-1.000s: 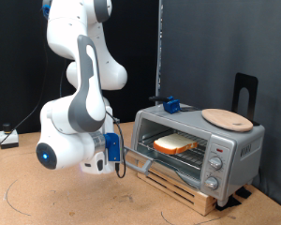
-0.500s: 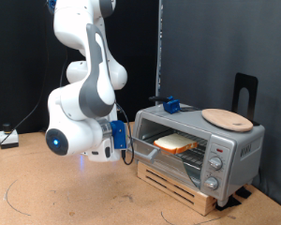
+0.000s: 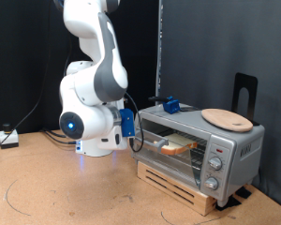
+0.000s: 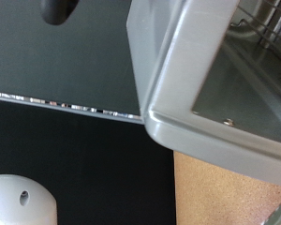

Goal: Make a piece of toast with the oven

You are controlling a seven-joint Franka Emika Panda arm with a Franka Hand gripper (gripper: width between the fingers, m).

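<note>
The silver-grey oven (image 3: 236, 148) stands on a wooden pallet at the exterior view's right. The piece of toast (image 3: 178, 144) lies on the wire rack inside and shows through the front. My gripper (image 3: 134, 127), with a blue part on the hand, is at the oven's left front corner, against the raised door's edge. The door stands about half open. In the wrist view the oven's grey frame (image 4: 178, 94) fills the picture close up, and one dark fingertip (image 4: 58, 9) shows. Nothing shows between the fingers.
A round wooden plate (image 3: 227, 118) and a small blue object (image 3: 170, 105) lie on the oven's top. Two knobs (image 3: 214, 165) sit on its right front. A black bracket (image 3: 245, 92) stands behind. The pallet (image 3: 178, 186) rests on a wooden table (image 3: 75, 192).
The arm has swung up and towards the oven. The door, dropped open a second ago, has been lifted until it is about half open.
</note>
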